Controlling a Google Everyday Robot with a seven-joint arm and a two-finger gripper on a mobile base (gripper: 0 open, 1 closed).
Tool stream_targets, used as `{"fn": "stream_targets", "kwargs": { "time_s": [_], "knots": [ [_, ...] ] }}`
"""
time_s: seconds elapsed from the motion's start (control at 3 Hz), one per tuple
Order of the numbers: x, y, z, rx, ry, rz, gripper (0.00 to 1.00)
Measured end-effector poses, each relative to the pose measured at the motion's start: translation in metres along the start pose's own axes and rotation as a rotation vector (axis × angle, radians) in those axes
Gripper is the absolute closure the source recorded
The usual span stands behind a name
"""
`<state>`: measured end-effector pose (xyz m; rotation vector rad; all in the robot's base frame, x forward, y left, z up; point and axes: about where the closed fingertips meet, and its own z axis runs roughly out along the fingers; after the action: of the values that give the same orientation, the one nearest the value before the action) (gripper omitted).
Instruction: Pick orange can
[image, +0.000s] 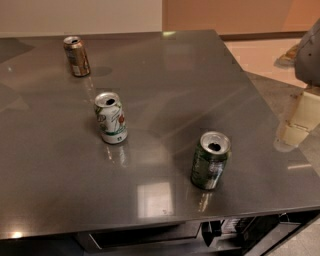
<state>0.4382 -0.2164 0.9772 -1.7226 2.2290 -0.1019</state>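
The orange can (77, 56) stands upright at the far left of the dark grey table (170, 85). It is copper-brown with a silver top and an open tab hole. My gripper (303, 118) shows at the right edge of the view as a grey body with a pale cream part below it. It is partly cut off by the frame and hangs beside the table's right side, far from the orange can. Nothing is seen in it.
A white can with green and red print (111, 118) stands left of the table's middle. A dark green can (210, 160) stands near the front right. The table's front edge runs along the bottom, with dark fittings (215, 231) below it. Tan floor lies beyond the right edge.
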Motion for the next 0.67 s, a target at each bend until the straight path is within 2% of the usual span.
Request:
{"fn": "stream_targets", "kwargs": {
  "time_s": [0.33, 0.67],
  "knots": [
    [0.0, 0.0, 0.0, 0.0, 0.0, 0.0, 0.0],
    [-0.006, -0.013, 0.004, -0.024, -0.012, 0.021, 0.0]
  ]
}}
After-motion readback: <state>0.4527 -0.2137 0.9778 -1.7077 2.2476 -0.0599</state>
